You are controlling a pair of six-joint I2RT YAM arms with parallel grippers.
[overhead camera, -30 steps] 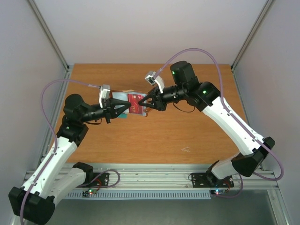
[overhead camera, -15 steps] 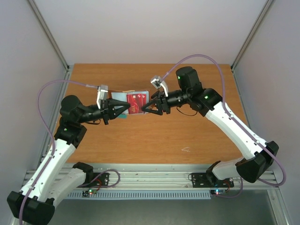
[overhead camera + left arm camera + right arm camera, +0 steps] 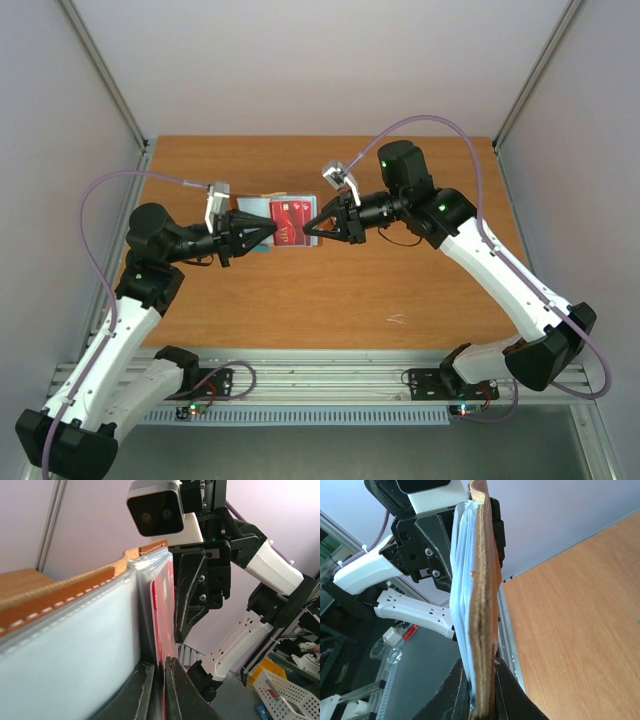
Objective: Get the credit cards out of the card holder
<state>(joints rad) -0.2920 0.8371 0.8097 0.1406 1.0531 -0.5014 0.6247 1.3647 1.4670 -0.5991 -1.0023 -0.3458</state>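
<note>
Robotics lab test cell: wooden table (image 3: 330,290) boxed by white panels (image 3: 320,60) on aluminium posts (image 3: 105,75), left arm (image 3: 130,320) and right arm (image 3: 500,270) bolted to a slotted rail (image 3: 330,383).

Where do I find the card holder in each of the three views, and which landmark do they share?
Top external: card holder just left of centre, upper half.
Left wrist: card holder fills the lower left, pale lining showing.
Right wrist: card holder edge-on, upright, centre.
Shared landmark: the wooden table.
</note>
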